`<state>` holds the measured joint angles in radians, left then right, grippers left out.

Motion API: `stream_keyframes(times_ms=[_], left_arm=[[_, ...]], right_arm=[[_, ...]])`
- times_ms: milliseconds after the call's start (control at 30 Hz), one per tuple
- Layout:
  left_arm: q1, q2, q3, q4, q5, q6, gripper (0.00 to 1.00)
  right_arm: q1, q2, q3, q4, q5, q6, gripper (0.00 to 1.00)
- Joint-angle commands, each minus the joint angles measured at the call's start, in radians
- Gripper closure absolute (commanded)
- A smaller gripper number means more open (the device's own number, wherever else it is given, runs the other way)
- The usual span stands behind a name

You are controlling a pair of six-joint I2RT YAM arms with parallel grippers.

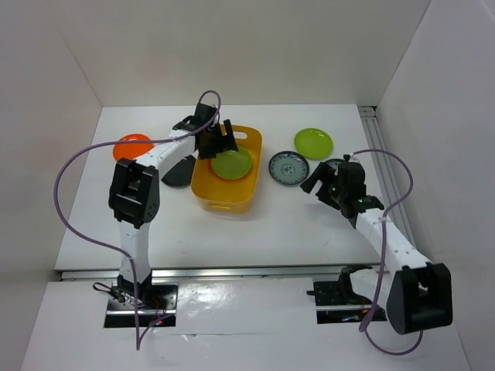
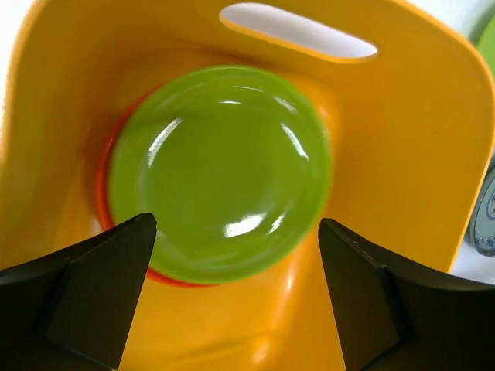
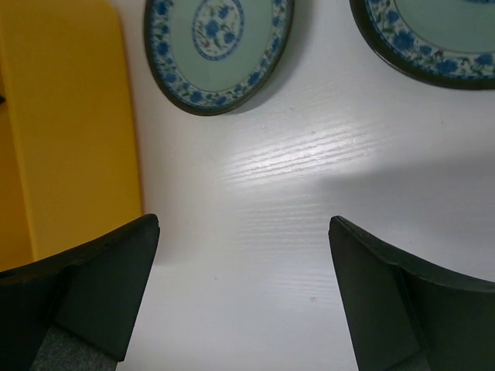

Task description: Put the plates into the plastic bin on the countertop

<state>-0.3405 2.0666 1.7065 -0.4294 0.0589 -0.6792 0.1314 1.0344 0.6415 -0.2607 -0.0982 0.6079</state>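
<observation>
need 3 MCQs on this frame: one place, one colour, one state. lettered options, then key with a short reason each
1. Where is the green plate that lies outside the bin?
A) on the table, left of the bin
B) on the table, right of the bin
C) at the table's near edge

2. What colour is the top plate inside the bin?
A) green
B) black
C) blue-patterned

3. What state is the left gripper in?
A) shut on a plate
B) shut on the bin's rim
C) open, holding nothing

Key:
1 B, the top view shows it right of the bin, towards the back.
2 A, the left wrist view shows green on top.
3 C, its fingers stand wide apart above the bin.
</observation>
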Motion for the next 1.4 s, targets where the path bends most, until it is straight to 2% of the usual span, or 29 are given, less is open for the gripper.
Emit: stream_keyframes(times_ms=[0,167,400,600,700,800,833,967,1033,1233,1267,1367], left_arm=[[-0.008,-0.094,0.031,-0.014,-0.013,0.006,0.00],[-0.037,-0.235,0.019,-0.014,-0.001,0.015,0.00],[-0.037,-0.333,0.028,-0.043,0.055,0.015,0.00],[-0.037,-0.410,0.038,-0.161,-0.060,0.064,0.00],[-0.017,-0.471,-0.016,-0.170,-0.093,0.076,0.00],[0.027,-0.535,-0.077,-0.170,-0.093,0.076,0.00],[0.056,-0.551,-0.090,-0.170,-0.084,0.076,0.00],[0.104,-0.620,-0.154,-0.170,-0.083,0.067,0.00],[0.118,-0.646,-0.176,-0.170,-0.083,0.067,0.00],[0.173,-0.701,-0.287,-0.170,-0.108,0.007,0.00],[0.188,-0.701,-0.301,-0.170,-0.108,-0.002,0.00],[0.253,-0.701,-0.346,-0.198,-0.067,-0.022,0.00]], right_arm=[[0.004,0.088,-0.048,0.217,-0.021,0.045,0.03],[0.033,0.292,0.004,0.327,0.018,0.069,0.05],[0.054,0.470,0.047,0.466,0.048,0.069,0.06],[0.045,0.611,0.121,0.543,0.090,0.082,0.09],[0.045,0.647,0.135,0.552,0.115,0.092,0.11],[0.045,0.703,0.171,0.535,0.138,0.121,0.21],[0.045,0.729,0.181,0.523,0.159,0.130,0.30],[0.065,0.766,0.190,0.466,0.227,0.171,0.42],[0.065,0.777,0.199,0.420,0.255,0.191,0.57],[0.085,0.815,0.220,0.377,0.293,0.254,0.86],[0.085,0.816,0.233,0.358,0.293,0.263,1.00],[0.108,0.794,0.290,0.310,0.302,0.263,1.00]])
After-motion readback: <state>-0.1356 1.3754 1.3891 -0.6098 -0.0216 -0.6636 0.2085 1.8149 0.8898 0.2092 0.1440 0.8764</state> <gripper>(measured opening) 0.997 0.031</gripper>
